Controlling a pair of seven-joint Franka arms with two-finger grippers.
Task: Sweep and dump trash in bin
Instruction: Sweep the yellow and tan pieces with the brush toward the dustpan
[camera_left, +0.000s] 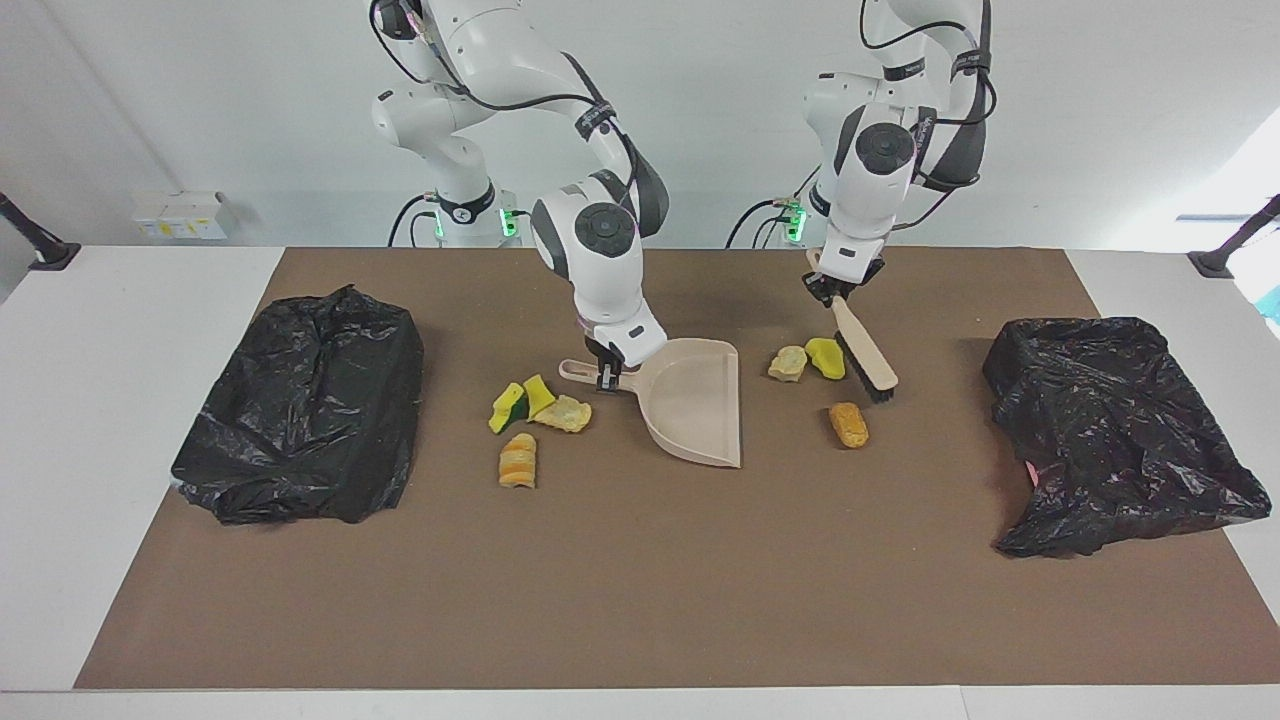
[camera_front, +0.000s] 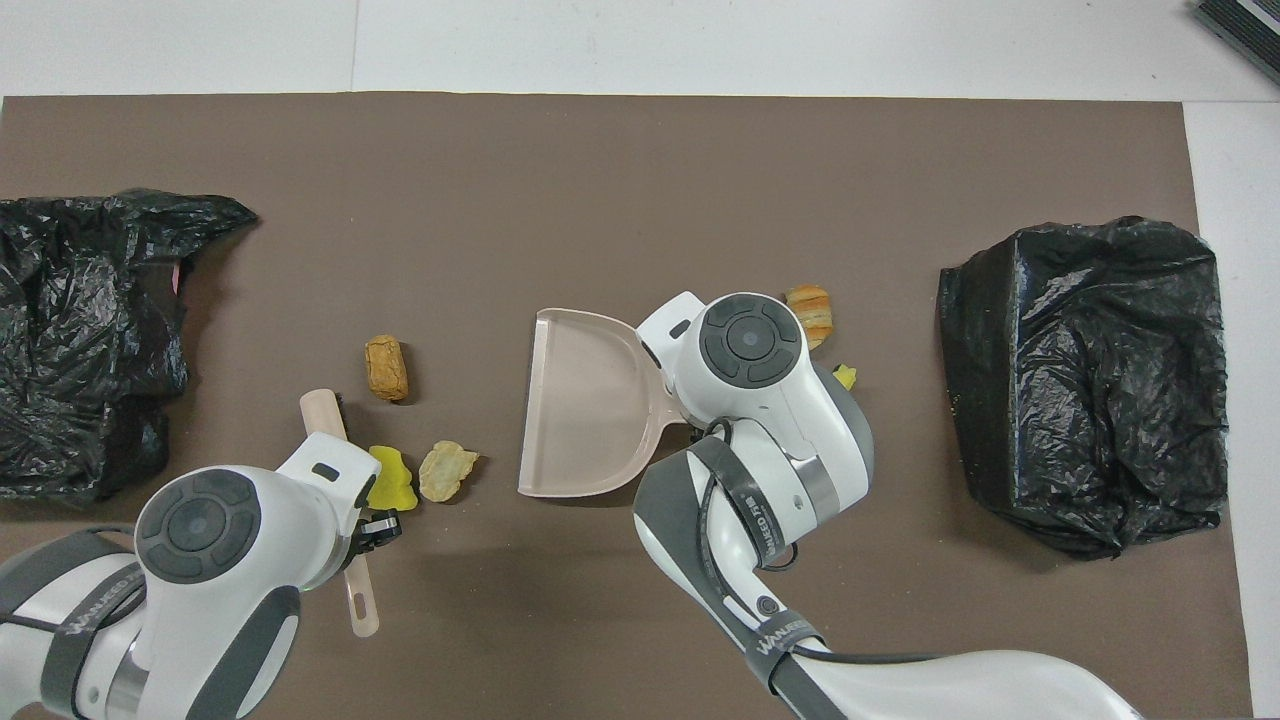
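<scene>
Trash scraps (camera_left: 830, 358) of yellow sponge and beige lumps lie scattered on brown surface (camera_left: 640, 580).
Left hand (camera_left: 836, 292) grasps beige black-bristled brush (camera_left: 866, 352) beside three scraps; right hand (camera_left: 606, 376) grasps beige plastic dustpan (camera_left: 695, 412), remaining scraps beside its handle.

Both arms reach down from their bases over the middle of the worktop, wrists bent so the hands point downward. The left hand (camera_left: 838, 293) is clamped closed, low over the worktop. The right hand (camera_left: 606, 378) is closed too, also low over the surface.
</scene>
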